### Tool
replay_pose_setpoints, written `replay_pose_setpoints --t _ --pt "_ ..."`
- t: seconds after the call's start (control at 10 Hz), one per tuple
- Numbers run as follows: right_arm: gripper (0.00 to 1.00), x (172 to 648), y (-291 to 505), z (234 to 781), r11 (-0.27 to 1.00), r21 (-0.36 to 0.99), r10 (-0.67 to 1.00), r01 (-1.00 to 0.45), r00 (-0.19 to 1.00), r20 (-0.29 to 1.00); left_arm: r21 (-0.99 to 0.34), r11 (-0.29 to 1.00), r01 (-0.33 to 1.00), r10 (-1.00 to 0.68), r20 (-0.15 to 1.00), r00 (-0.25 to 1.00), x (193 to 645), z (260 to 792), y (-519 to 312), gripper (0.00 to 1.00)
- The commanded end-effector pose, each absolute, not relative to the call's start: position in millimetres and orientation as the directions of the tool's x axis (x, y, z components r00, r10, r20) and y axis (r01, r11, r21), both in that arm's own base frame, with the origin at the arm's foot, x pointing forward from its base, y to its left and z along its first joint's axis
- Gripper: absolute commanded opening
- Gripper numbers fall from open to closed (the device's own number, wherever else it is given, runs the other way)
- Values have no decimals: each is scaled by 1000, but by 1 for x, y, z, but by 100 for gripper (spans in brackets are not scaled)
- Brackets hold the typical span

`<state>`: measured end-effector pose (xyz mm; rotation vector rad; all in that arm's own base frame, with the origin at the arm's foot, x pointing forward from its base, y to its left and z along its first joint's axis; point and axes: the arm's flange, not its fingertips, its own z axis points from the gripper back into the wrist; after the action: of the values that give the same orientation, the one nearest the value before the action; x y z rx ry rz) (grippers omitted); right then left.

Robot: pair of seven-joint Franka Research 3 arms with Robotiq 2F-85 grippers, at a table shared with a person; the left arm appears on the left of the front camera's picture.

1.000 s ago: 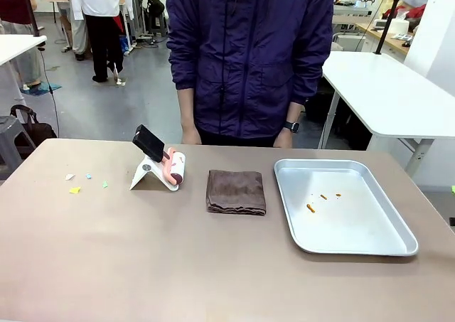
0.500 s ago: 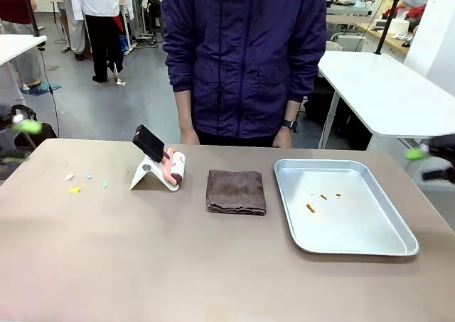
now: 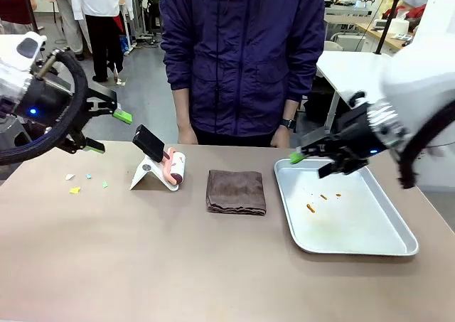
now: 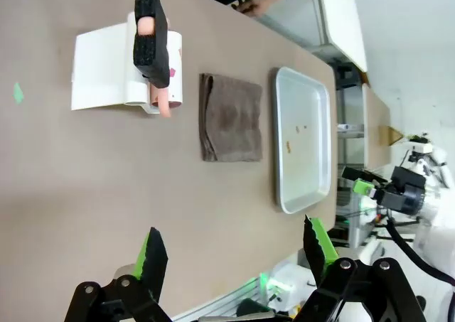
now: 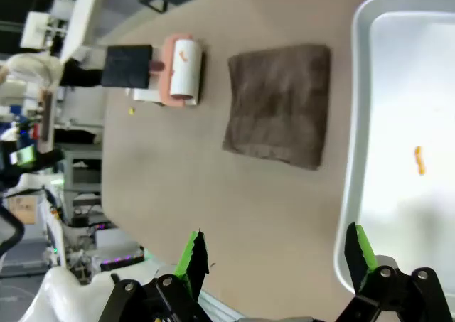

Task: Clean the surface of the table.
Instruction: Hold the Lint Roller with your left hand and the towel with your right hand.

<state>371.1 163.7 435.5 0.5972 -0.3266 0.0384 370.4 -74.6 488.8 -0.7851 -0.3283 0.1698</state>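
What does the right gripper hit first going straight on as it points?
Likely bare table beside the brown cloth, near the tray. The right gripper is open, with nothing in between. Depth is unclear; it could clip the cloth.

I see the taupe counter (image 3: 142, 265) bearing, left to right: paper scraps (image 3: 75, 190), lint roller (image 3: 176, 168) on white stand (image 3: 146, 174), folded brown cloth (image 3: 236, 191), metal tray (image 3: 355, 226).
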Motion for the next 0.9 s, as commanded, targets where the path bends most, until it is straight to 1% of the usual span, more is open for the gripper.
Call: replay_pose_setpoints --t 0.0,0.2,0.3,0.4,0.5,0.8 --pt "100 392 185 424 848 528 -101 -47 963 249 -666 746 15 213 260 942 375 491 -72 100" --pt "100 394 199 410 853 520 -81 -55 969 234 -654 756 36 177 256 950 375 489 -83 100" --pt "100 394 198 408 851 523 -75 -56 971 226 -654 756 26 182 249 951 376 486 -85 100" --pt "100 394 193 408 849 527 -89 -43 971 223 -623 782 -19 233 263 936 378 482 -88 100" --pt "100 391 197 401 850 523 -63 -67 972 228 -652 757 31 179 253 951 372 485 -86 100" --pt "100 391 197 401 850 523 -63 -67 972 228 -652 757 31 179 253 951 372 485 -86 100"
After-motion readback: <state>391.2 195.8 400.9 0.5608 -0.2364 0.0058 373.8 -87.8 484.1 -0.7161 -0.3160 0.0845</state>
